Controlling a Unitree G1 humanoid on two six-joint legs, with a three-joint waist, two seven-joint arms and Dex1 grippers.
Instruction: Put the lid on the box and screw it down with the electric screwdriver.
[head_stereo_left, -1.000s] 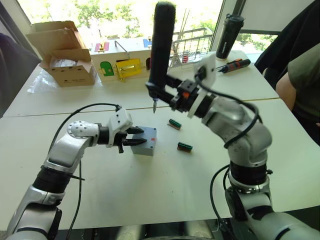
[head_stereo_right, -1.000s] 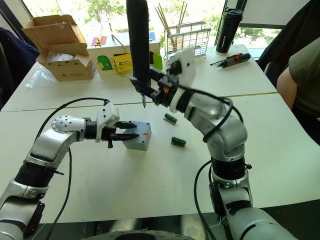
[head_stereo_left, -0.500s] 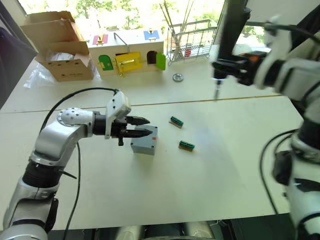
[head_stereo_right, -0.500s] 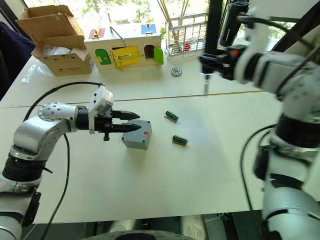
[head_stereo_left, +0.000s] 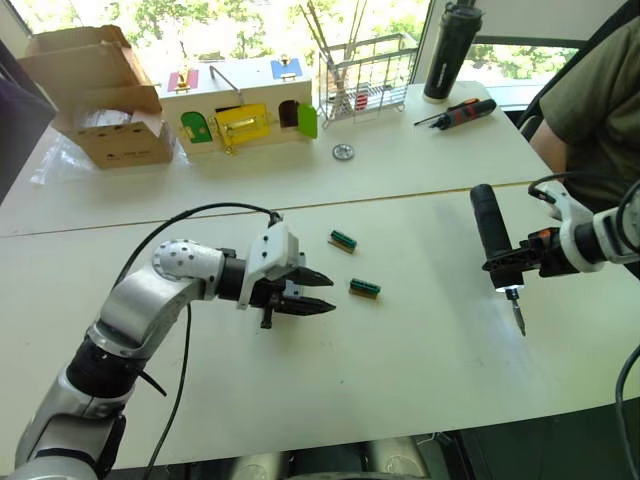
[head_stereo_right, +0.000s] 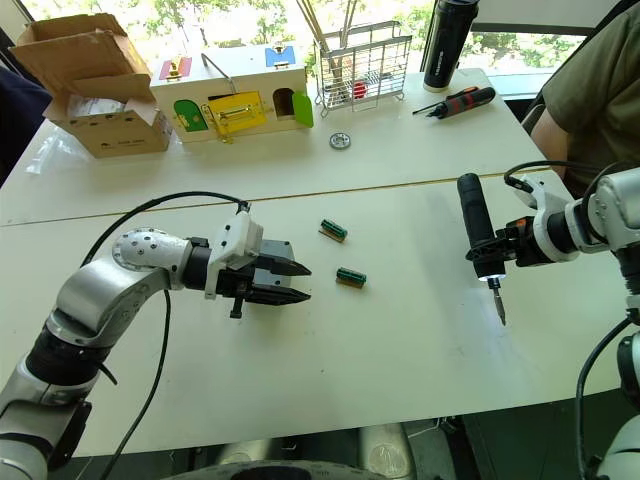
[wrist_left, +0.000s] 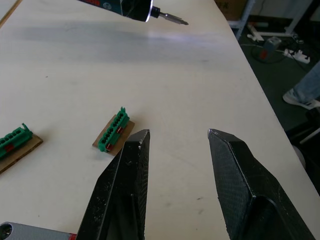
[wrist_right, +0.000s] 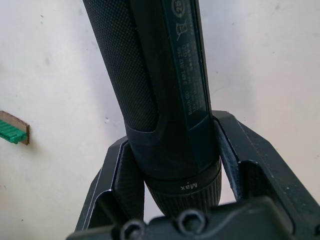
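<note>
Right gripper is clamped round the electric screwdriver, bit down, near the table's right edge. Left gripper is spread mid-table, grey box corner just behind it. I'd set the screwdriver down on the table, then let go of it.

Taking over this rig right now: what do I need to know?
Left end effector: open, holding nothing, low over the table.
Right end effector: shut on the electric screwdriver, bit pointing down, far off on the robot's right.
Box: on the table; only a grey corner shows, by the base of the left fingers.
Lid: cannot be told apart from the box here, so check whether it is seated.
Left: confirm the lid, set the screwdriver down on the table, let go of it.
</note>
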